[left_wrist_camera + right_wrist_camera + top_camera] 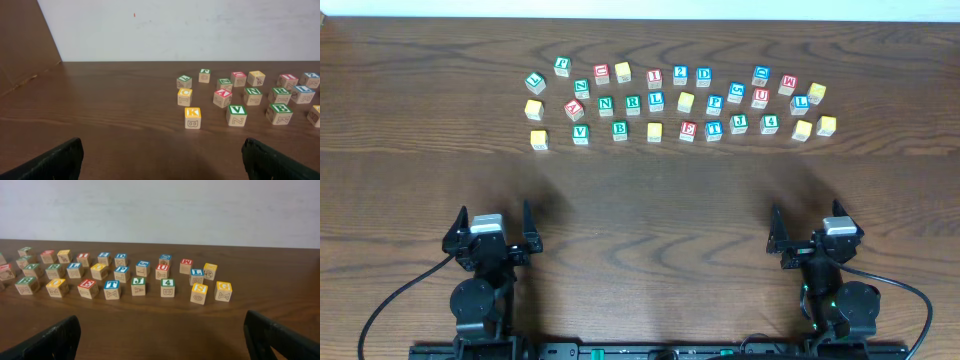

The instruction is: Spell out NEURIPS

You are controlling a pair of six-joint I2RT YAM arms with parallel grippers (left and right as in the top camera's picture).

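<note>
The left gripper (494, 218) and right gripper (807, 228) rest spread and empty at the near edge, well apart from the letter blocks (686, 101) lying in three loose far rows. I'd start with the green N block (606, 104), dropping straight down to spare its neighbours. Dark wooden table (650, 200), white wall (175, 30) behind.

Dark wood-grain bench (650, 200). Letter blocks (656, 101) lying flat in three loose rows across the far half, spread left to right, mostly apart. Yellow K block (192, 118) at cluster's near-left corner; green V block (236, 115) near, to its right.
</note>
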